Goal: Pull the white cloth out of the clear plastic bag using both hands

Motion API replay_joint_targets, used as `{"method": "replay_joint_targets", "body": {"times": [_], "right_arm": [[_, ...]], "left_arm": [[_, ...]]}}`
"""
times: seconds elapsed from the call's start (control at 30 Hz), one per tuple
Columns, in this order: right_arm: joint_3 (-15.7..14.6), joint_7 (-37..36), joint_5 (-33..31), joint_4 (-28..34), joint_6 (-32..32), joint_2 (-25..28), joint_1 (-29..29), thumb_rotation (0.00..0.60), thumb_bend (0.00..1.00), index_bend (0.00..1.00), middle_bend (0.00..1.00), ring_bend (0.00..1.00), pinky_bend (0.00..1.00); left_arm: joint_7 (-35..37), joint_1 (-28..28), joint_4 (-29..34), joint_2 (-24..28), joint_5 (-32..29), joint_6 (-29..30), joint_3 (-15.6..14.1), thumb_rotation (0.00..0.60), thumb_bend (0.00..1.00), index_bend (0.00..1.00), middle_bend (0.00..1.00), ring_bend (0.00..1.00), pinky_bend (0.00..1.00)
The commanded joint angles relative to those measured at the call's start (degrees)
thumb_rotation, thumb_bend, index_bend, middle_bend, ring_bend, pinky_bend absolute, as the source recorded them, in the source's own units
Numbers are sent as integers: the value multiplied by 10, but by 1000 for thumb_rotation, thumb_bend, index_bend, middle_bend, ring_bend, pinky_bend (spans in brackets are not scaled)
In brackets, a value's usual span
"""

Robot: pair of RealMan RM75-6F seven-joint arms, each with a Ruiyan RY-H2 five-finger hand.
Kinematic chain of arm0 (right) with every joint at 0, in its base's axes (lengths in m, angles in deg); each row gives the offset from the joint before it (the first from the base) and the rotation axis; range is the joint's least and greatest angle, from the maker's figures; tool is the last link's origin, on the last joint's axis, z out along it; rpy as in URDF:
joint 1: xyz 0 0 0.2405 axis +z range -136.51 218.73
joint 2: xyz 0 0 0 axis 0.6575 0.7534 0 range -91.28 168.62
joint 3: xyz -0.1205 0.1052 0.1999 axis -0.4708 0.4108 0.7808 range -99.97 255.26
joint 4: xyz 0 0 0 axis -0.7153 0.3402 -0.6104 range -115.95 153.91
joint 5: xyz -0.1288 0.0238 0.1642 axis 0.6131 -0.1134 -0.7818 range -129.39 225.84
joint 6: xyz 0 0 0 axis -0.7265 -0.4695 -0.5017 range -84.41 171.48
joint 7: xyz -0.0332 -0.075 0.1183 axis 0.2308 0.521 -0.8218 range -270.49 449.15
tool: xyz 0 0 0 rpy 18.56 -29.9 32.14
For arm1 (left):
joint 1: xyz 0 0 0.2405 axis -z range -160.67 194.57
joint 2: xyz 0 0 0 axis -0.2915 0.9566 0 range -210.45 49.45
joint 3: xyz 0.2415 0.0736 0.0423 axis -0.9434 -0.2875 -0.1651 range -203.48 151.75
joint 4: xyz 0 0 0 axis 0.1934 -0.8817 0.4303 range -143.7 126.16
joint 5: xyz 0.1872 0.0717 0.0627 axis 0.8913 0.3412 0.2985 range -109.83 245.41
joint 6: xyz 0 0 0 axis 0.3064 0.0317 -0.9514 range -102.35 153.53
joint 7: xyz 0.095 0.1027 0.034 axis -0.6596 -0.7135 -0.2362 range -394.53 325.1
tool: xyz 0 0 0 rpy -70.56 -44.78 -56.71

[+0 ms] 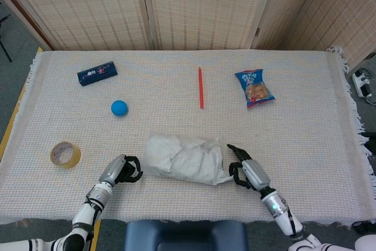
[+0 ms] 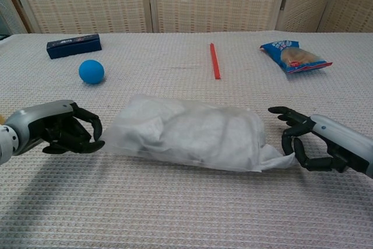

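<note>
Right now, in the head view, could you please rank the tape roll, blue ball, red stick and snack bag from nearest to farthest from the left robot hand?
1. Tape roll, just to its left.
2. Blue ball, straight beyond it.
3. Red stick, table centre.
4. Snack bag, far right.
</note>
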Motion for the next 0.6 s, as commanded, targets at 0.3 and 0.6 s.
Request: {"method": "replay_joint_targets", "body": {"times": [0.3,0.6], "right_arm": [[2,1,4,31,-28,59,-9,600,842,686,20,0,0],[3,4,-4,47,-47,120,-25,600,843,687,21,0,0]], "left_arm": [[10,2,-31,-2,-6,-9,6,599,862,715,1000,1000,1000],[18,-3,-52,8,-6,-11,9,600,862,717,1000,1000,1000]]}}
